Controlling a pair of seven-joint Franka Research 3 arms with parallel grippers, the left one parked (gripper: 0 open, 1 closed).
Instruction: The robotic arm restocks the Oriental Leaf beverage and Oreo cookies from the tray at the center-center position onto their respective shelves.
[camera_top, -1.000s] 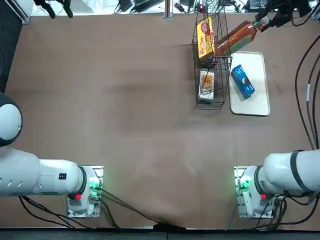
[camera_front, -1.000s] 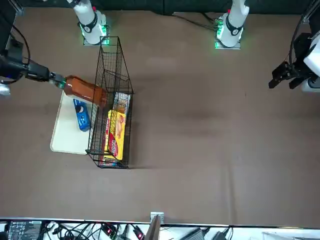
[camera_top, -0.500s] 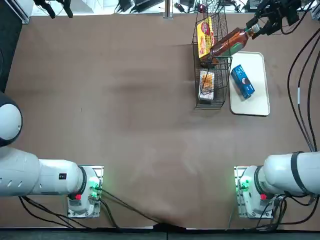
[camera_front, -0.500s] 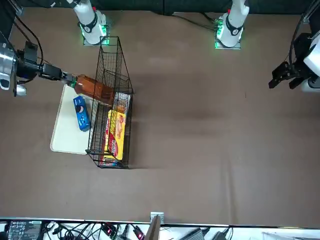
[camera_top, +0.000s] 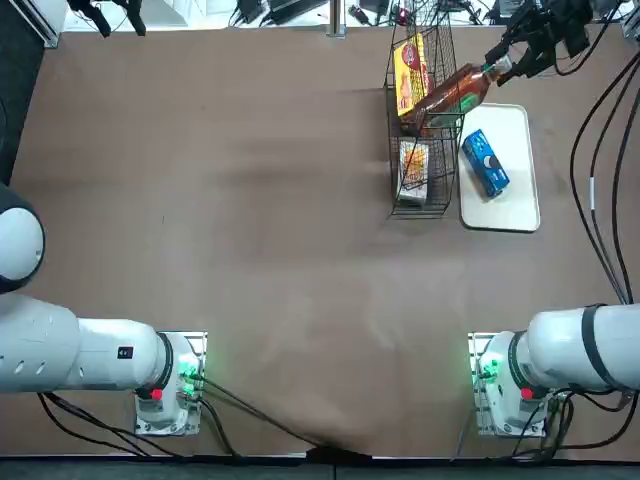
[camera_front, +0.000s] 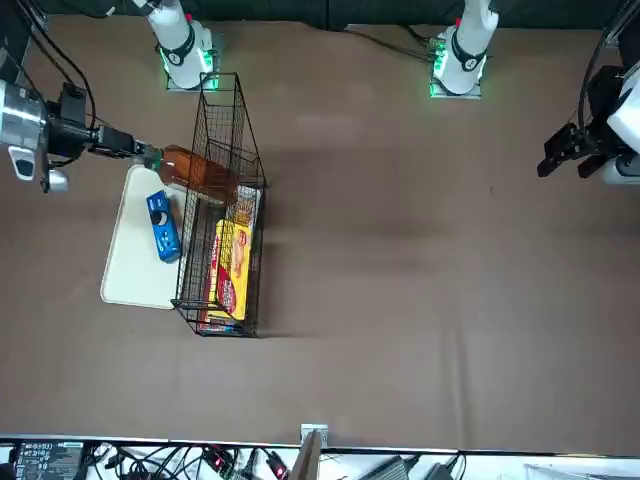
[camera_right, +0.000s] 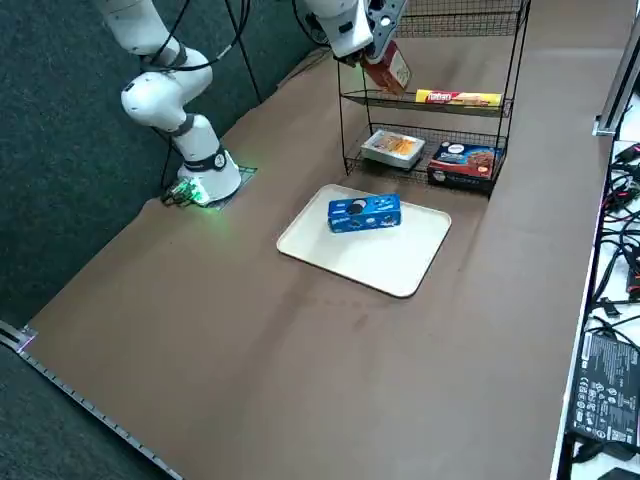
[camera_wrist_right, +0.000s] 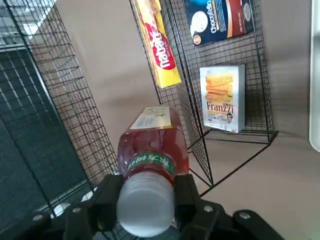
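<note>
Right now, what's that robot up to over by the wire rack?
The right gripper grips a bottle of reddish-brown tea by its capped end, with the other end in among the wire rack's shelves. The blue cookie pack lies on the white tray beside the rack.

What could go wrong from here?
The hand grips the bottle near its cap, so the heavy end might swing or tip on release. The bottle reaches into the rack beside thin wires and might snag. It could also nudge the yellow pack on the shelf.
</note>
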